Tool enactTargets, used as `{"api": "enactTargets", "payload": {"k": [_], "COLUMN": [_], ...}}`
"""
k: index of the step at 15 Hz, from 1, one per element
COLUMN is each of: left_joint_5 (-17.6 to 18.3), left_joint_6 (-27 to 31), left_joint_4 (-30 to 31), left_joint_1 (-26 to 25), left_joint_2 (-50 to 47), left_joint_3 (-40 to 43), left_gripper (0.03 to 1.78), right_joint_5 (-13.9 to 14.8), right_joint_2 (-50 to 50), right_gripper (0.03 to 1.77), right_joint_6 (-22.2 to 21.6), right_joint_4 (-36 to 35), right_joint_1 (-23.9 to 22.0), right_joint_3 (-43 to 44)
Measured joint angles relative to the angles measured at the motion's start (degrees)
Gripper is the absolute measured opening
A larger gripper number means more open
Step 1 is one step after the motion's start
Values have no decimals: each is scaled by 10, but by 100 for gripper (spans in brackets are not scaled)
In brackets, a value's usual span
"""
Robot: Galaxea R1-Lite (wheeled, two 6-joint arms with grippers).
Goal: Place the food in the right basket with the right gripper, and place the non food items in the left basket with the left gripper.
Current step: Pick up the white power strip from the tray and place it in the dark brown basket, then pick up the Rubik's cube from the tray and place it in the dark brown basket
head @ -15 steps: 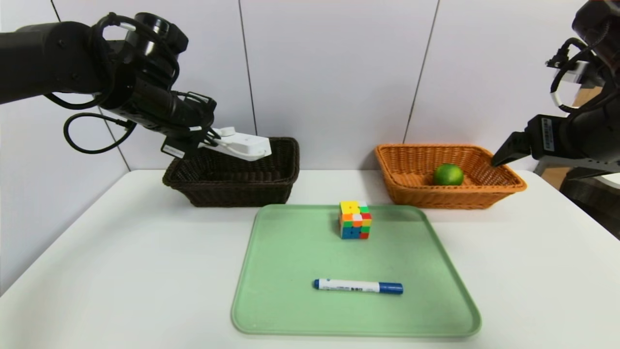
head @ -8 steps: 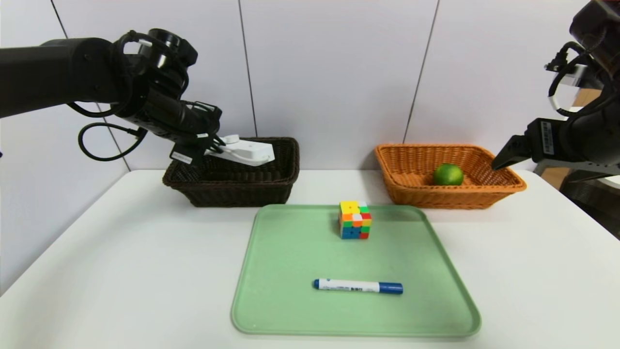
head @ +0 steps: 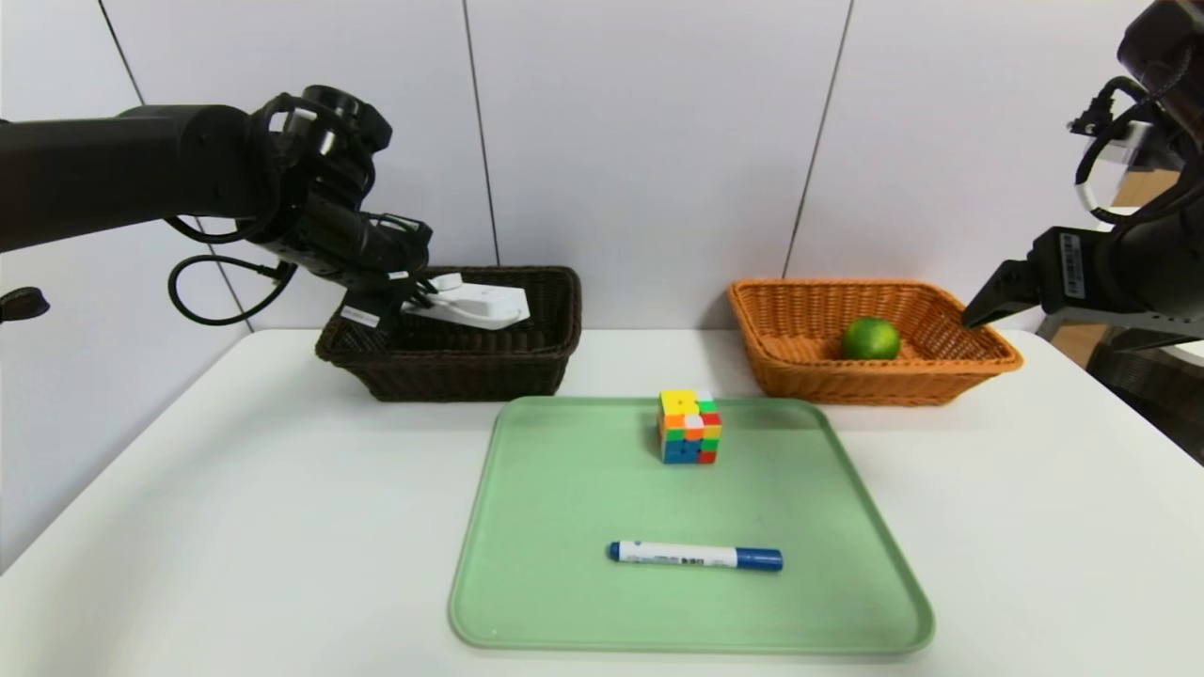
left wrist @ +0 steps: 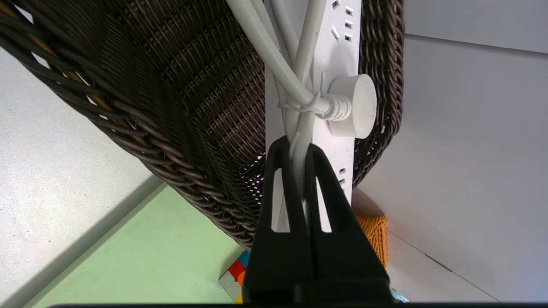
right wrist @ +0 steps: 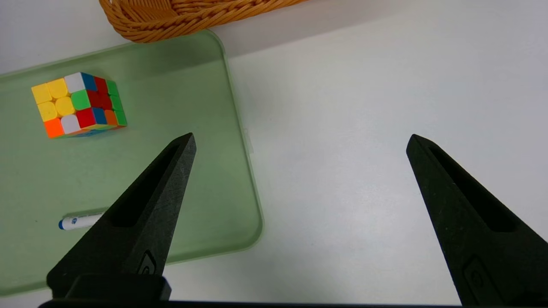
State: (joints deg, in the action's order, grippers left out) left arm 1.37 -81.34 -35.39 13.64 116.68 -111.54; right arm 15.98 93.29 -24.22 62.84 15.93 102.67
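My left gripper is shut on the coiled cord of the white power strip, which hangs tilted inside the dark brown left basket. The green lime lies in the orange-tan right basket. A multicoloured puzzle cube and a white marker with a blue cap lie on the green tray. At the far right, above the table, my right gripper is open and holds nothing.
The white table reaches a grey panelled wall just behind both baskets. The tray sits at the front centre, between and in front of the baskets. Bare table lies to the tray's right.
My left gripper has come down and slightly right with the power strip, from above the dark basket's rim into the basket. The right arm has barely moved.
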Motion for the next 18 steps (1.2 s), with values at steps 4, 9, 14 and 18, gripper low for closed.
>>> {"api": "enactTargets", "payload": {"k": [4,9,14,18], "left_joint_5": [2,5,18,42], "left_joint_6": [0,1,6,82], "left_joint_4": [0,5,12,31], "left_joint_1": [-1,-1,-1,11], "left_joint_2": [6,7,6,-46], "left_joint_3": [0,0,0,0], "left_gripper": [5,82,124,143], "right_joint_5": [0,0,0,0], "right_joint_2": [0,0,0,3], "right_gripper": [170,170,170,170], "right_joint_6": [0,0,0,0], "right_joint_4": [0,1,0,-2], "right_joint_1": [0,0,0,0], "right_joint_3": [1,0,0,-2]}}
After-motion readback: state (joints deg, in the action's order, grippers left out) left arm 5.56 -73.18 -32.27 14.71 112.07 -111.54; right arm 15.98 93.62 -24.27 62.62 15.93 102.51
